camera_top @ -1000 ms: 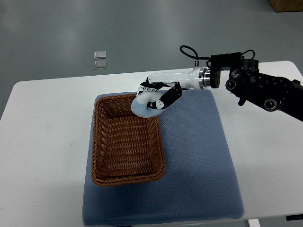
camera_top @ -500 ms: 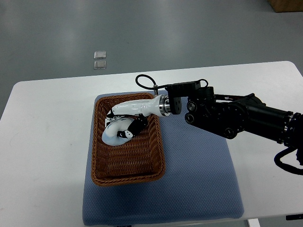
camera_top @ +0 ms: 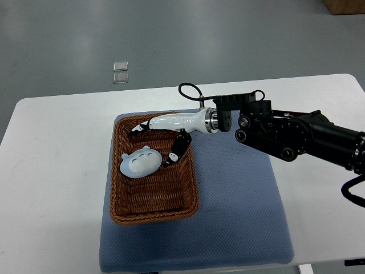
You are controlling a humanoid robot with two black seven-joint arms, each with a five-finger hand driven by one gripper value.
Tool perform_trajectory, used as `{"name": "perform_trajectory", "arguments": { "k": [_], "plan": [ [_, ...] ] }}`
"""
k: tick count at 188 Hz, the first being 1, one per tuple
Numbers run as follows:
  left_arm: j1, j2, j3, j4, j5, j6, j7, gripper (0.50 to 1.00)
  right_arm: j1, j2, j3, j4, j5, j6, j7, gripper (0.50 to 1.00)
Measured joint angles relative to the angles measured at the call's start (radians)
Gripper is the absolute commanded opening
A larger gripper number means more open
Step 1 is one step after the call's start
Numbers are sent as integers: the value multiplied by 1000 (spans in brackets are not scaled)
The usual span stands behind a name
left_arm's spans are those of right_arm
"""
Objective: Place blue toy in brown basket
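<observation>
A pale blue toy (camera_top: 140, 162) with a small face lies inside the brown wicker basket (camera_top: 152, 214), against its left wall. My right hand (camera_top: 155, 140) reaches in from the right over the basket's far end. Its white fingers (camera_top: 177, 150) are spread apart and hold nothing. The toy rests just below and left of the hand, free of it. The black right arm (camera_top: 291, 136) stretches back to the picture's right edge. The left arm does not show.
The basket stands on a blue-grey mat (camera_top: 239, 200) laid on a white table (camera_top: 51, 182). Two small clear squares (camera_top: 120, 72) lie on the grey floor beyond the table's far edge.
The right hand carried the toy from the basket's far rim down into the basket, then spread its fingers and let go. The toy now lies on the basket floor.
</observation>
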Motion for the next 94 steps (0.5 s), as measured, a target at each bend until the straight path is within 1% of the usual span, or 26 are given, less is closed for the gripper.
{"name": "perform_trajectory", "arguments": {
  "k": [21,41,65,94],
  "plan": [
    [0,0,0,0,0,0,0,1000,-9,-32,75,0,119,56,-8,913],
    [0,0,0,0,0,0,0,1000,-32,-75,138,0,285,89,-67,913],
    [0,0,0,0,0,0,0,1000,-72,-119,202,0,503,101,-140,913],
    [0,0,0,0,0,0,0,1000,-126,-176,247,-3,768,97,-189,913]
  ]
}}
